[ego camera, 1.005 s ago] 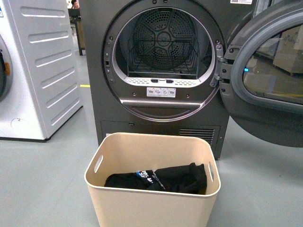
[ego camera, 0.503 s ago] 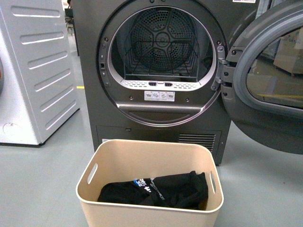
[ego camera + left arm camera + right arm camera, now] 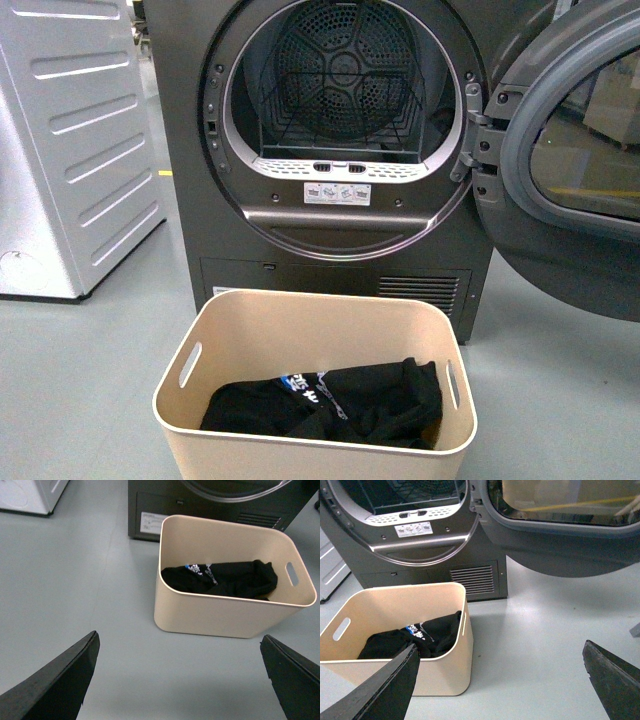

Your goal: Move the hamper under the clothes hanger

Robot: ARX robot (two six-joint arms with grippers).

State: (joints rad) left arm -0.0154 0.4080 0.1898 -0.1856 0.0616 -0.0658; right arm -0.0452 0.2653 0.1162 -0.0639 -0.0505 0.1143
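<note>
Hamper on the floor before an open dryer, both grippers spread wide and holding nothing.

The left gripper [image 3: 178,636] has its two dark fingers set far apart above the grey floor [image 3: 75,570], clear of everything. The right gripper [image 3: 500,645] is just as wide, with one finger overlapping the near wall of the hamper in its own view; whether it touches cannot be told. In the front view the beige hamper [image 3: 320,335] stands upright at 6 o'clock, with a slot handle in each short side. A black garment [image 3: 330,405] with white and blue print lies crumpled on its bottom. At 12 o'clock from it, just beyond its far rim, stands the dark grey dryer [image 3: 340,250], a wire rack inside its drum. The door [image 3: 570,170] is swung open toward 2 o'clock. A white machine [image 3: 80,150] stands at 10 o'clock.
</note>
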